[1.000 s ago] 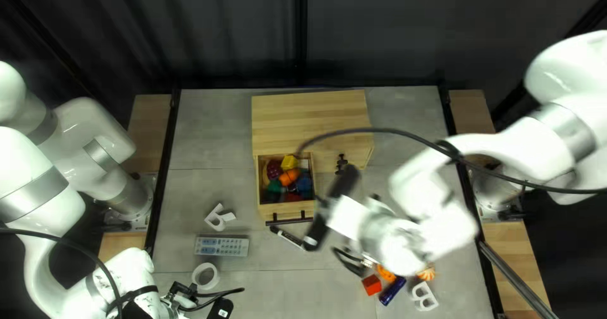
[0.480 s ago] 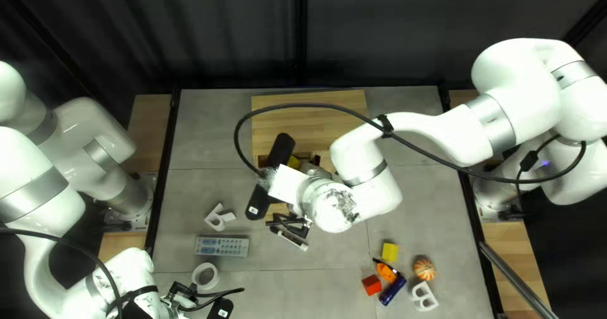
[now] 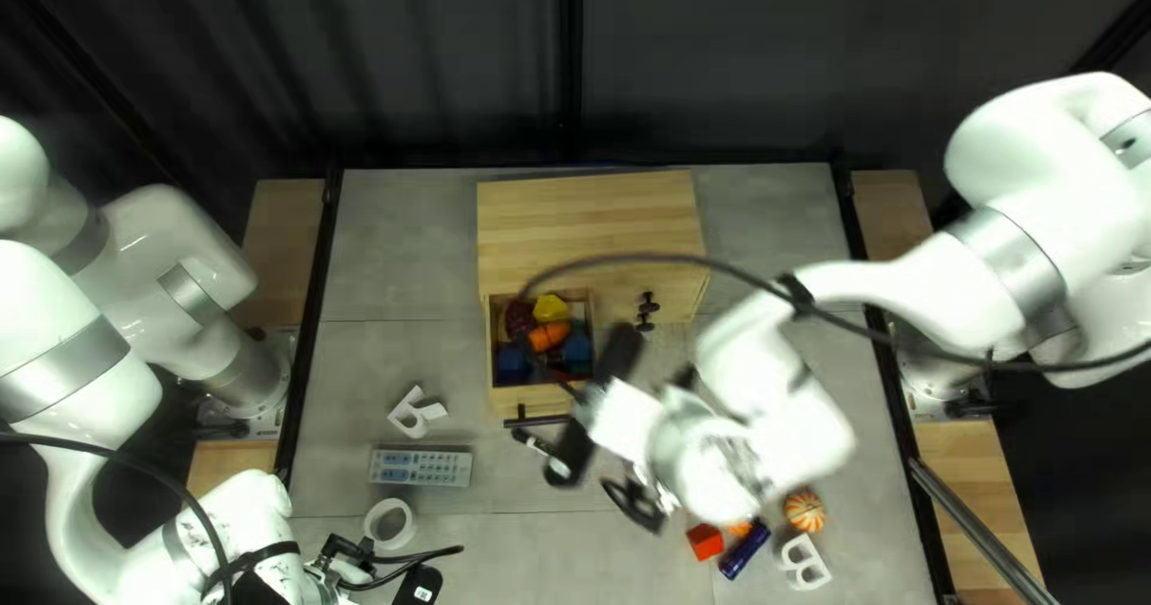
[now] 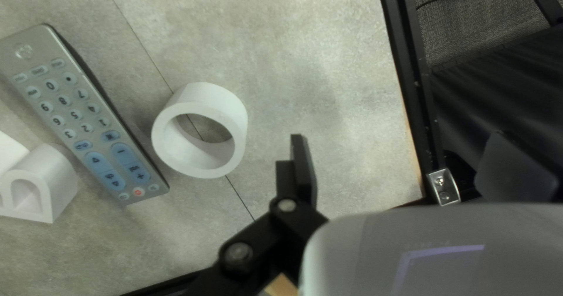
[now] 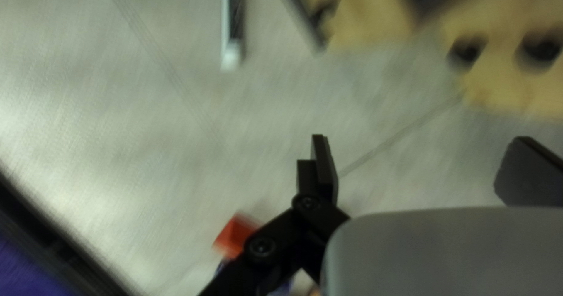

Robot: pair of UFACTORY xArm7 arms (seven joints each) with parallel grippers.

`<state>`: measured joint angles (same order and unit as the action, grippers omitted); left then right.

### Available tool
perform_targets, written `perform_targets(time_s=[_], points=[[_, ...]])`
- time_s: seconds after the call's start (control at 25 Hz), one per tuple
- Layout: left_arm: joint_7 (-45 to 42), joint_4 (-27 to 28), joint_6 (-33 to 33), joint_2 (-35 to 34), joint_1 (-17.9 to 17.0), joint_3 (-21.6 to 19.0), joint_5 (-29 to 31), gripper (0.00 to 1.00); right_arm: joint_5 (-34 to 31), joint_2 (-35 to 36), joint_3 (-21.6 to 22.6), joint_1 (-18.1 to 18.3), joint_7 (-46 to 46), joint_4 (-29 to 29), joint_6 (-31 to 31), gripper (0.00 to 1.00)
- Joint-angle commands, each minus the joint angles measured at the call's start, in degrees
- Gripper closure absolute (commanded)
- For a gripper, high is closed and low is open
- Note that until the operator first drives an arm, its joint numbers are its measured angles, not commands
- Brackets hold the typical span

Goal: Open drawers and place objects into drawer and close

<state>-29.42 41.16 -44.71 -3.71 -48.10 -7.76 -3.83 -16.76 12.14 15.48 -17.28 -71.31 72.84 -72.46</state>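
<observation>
Drawer (image 3: pixel 528 401) stands pulled out from the wooden cabinet (image 3: pixel 588 233), its front with the black bar handle (image 3: pixel 537 422) facing the near edge of the grey surface (image 3: pixel 396 245). Inside it lie a yellow thing (image 3: pixel 550 308), an orange thing (image 3: pixel 548 336), a dark red thing (image 3: pixel 520 320) and some blue pieces (image 3: pixel 577 347). Right claw (image 3: pixel 636 501) is over the surface, to the right of the marker (image 3: pixel 535 443); its fingers are spread apart with nothing between them, and its wrist view is smeared. A red block (image 5: pixel 235 235) shows beside its black links. At the lower right of the top left view, the purple-blue cylinder (image 3: pixel 745 550) lies between that block and a white letter B (image 3: pixel 803 562), with a striped ball (image 3: pixel 805 510) near them; an orange piece (image 3: pixel 740 528) is partly hidden by the arm. Left claw (image 3: pixel 356 557) is near the lower left of the surface, fingers likewise apart and holding nothing. Ahead of it and off to one side is a white ring (image 4: pixel 233 111), just beside the grey remote (image 4: pixel 88 117); beyond the remote rests another white letter (image 4: pixel 47 181).
</observation>
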Motion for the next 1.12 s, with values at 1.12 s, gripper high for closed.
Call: perform_targets(time_s=[1.12], points=[[0.00,0.00,0.00,0.00,0.00,0.00,0.00,0.00,4.55,-14.48,2.56,-1.03,9.61,-39.56,31.31,0.00]])
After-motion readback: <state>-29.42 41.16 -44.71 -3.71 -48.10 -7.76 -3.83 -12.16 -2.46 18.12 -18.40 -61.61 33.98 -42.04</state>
